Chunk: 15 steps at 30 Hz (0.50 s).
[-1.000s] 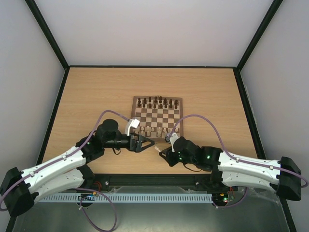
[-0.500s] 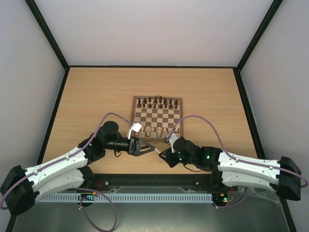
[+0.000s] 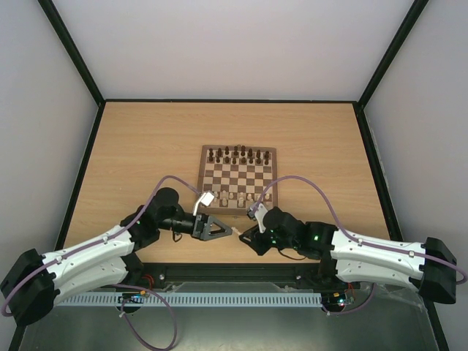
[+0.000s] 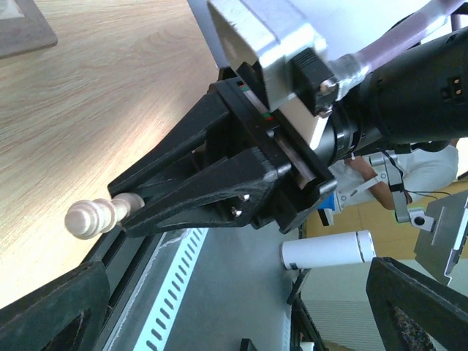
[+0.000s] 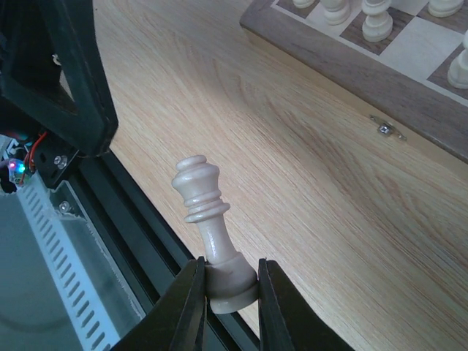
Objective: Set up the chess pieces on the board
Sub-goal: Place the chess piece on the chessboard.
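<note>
Since a second ago the left gripper [image 3: 228,230] has swung toward bottom centre, jaws wide and empty, nearing the right gripper [image 5: 232,281], clenched on the base of a pale piece [image 5: 207,212]: turned wood, ringed collar, rounded crown, below the board [image 3: 239,147]. Dark pieces [image 3: 239,155] look set; pale ranks [image 3: 235,196] seem partly filled; this piece remains.

The board [image 3: 238,178] is checked in dark brown and light tan inside a brown border. Dark brown pieces [image 3: 238,154] line its 12 o'clock edge, and pale cream chess pieces [image 3: 232,197] stand at 6 o'clock. The surface [image 3: 146,146] is light oak with streaked grain. The right gripper [image 5: 230,274] is black and its held piece [image 5: 203,208] is cream-white. The arms [image 3: 80,259] are white with black joints and lilac cables [image 3: 311,183].
</note>
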Motion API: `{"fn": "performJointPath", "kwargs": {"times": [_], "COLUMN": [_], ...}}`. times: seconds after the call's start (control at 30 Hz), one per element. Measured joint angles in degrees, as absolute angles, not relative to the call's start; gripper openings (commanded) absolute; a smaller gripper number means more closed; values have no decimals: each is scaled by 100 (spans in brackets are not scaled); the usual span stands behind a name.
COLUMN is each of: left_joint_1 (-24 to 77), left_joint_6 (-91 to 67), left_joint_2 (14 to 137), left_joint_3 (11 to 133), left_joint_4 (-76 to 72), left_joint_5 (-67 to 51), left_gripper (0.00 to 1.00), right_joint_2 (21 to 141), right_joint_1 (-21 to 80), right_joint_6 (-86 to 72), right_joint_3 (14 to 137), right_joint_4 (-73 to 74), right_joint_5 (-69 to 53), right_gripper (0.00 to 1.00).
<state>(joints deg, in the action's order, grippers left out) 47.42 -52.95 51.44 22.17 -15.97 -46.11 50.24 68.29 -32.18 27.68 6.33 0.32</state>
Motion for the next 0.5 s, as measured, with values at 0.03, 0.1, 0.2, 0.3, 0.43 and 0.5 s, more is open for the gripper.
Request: {"fn": "performJointPath", "kwargs": {"times": [0.03,0.1,0.2,0.3,0.43,0.5], "left_joint_1": [4733,4722,4716,4716,4694,4685], "left_joint_6": [-5301,-5315,-5315,-5315,-5312,-5304], "left_joint_2": [5133,5085,5019,4971,4840,4751], "left_joint_3": [2187,2134,2130,2130,2130,2130], "left_joint_4": [-1597,-1588,-1588,-1584,-1507,-1463], "left_joint_5": [-4630,-4663,-4718,-4764,-4783,-4786], "left_gripper": [99,99,99,99,99,99], "right_joint_2": [5011,4980,4886,4729,4576,4515], "right_joint_1": [6829,6829,6829,6829,6829,6829], "right_joint_6": [-3214,-3212,-3212,-3212,-3212,-3212], "right_joint_3": [2768,2768,2768,2768,2768,2768], "right_joint_4": [628,626,620,611,611,613], "right_joint_5": [14,-16,-108,-222,-412,-517], "right_gripper": [15,15,15,15,15,15]}}
